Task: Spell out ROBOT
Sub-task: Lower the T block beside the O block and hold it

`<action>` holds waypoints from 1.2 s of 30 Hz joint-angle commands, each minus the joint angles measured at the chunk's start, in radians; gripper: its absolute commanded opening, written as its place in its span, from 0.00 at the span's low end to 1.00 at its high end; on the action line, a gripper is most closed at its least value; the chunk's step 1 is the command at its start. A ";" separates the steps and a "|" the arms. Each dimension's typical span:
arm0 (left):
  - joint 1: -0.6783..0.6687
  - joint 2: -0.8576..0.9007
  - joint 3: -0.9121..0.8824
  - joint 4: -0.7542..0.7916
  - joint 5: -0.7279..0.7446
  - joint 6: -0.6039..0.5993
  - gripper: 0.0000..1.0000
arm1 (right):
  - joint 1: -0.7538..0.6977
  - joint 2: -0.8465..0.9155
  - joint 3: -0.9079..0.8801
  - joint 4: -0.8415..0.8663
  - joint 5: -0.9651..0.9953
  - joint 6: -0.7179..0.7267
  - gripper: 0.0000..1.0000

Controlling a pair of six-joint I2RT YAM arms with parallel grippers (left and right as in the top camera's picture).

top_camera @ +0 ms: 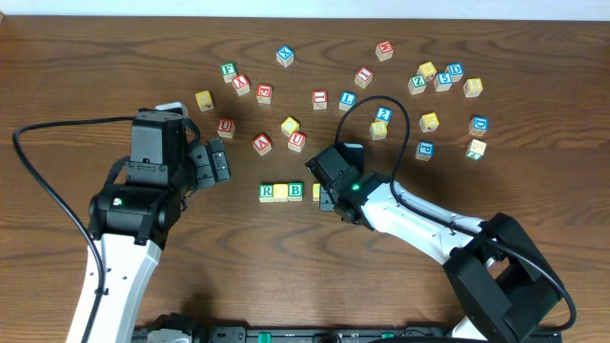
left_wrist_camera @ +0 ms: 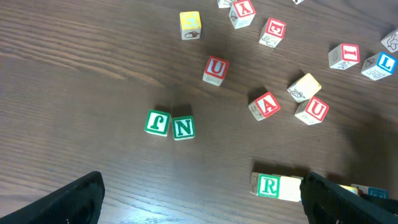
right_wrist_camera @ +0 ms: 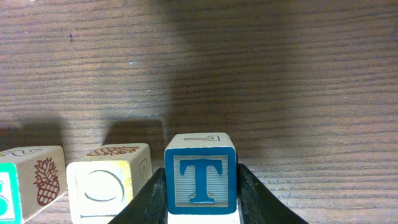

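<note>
A row of letter cubes lies mid-table: green R [top_camera: 267, 192], a yellow cube [top_camera: 281, 192], green B [top_camera: 295, 191], then a second yellow cube [top_camera: 317, 191] half under my right gripper [top_camera: 330, 198]. In the right wrist view that gripper [right_wrist_camera: 201, 178] is shut on the blue T cube [right_wrist_camera: 200, 180], which stands upright just right of the yellow O cube [right_wrist_camera: 109, 185], with a small gap between them. My left gripper [top_camera: 215, 162] stands open and holds nothing, left of the row. Its view shows the R cube [left_wrist_camera: 268, 186] beside its right finger [left_wrist_camera: 348, 202].
Green J [left_wrist_camera: 157, 122] and N [left_wrist_camera: 183, 127] cubes sit side by side ahead of the left gripper. Red-lettered cubes U [top_camera: 225, 126], A [top_camera: 262, 144] and U [top_camera: 296, 141] lie just behind the row. Several more cubes are scattered at the back right around [top_camera: 429, 122].
</note>
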 commanded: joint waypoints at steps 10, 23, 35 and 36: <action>0.006 0.000 0.019 0.000 -0.002 0.010 0.98 | 0.009 0.012 -0.005 -0.001 0.004 -0.003 0.36; 0.006 0.000 0.019 0.000 -0.002 0.010 0.98 | 0.009 -0.007 0.014 -0.010 0.004 -0.005 0.36; 0.006 0.000 0.019 0.000 -0.002 0.010 0.98 | 0.008 -0.102 0.015 -0.084 0.170 0.002 0.38; 0.006 0.000 0.019 0.000 -0.002 0.010 0.98 | 0.005 -0.102 0.015 -0.109 0.213 0.026 0.37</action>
